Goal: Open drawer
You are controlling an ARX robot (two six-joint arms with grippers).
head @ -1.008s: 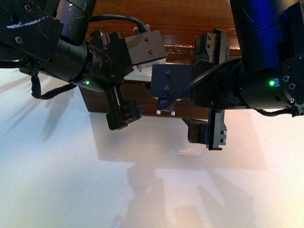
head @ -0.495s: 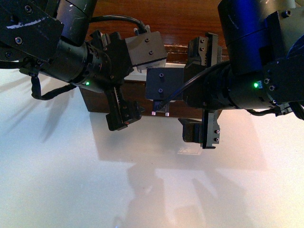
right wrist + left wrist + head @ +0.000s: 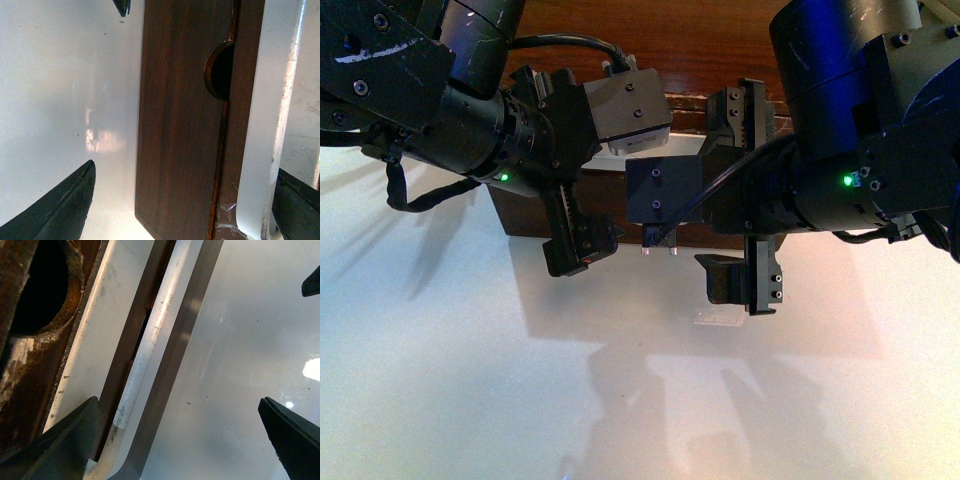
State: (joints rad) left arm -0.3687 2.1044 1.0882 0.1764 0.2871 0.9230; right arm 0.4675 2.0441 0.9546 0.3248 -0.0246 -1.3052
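Observation:
The dark-brown drawer (image 3: 520,218) sits at the far middle of the front view, mostly behind both arms. In the left wrist view its long white bar handle (image 3: 150,340) runs along the scuffed front, beside the semicircular notch (image 3: 35,290). My left gripper (image 3: 180,440) is open, with the handle's end just inside one finger (image 3: 65,445). In the right wrist view the handle (image 3: 270,125) lies between the open jaws of my right gripper (image 3: 182,205), close to one finger (image 3: 300,200), beside dark wood (image 3: 180,125) and the notch (image 3: 220,70). Both grippers, left (image 3: 582,170) and right (image 3: 740,190), hover at the drawer front.
The drawer unit stands on a glossy white table (image 3: 620,400) that fills the near part of the front view. The tip of the other arm's finger (image 3: 312,282) shows at the edge of the left wrist view.
My right arm has shifted left and a little lower. My left arm has not moved. Both grippers stay open.

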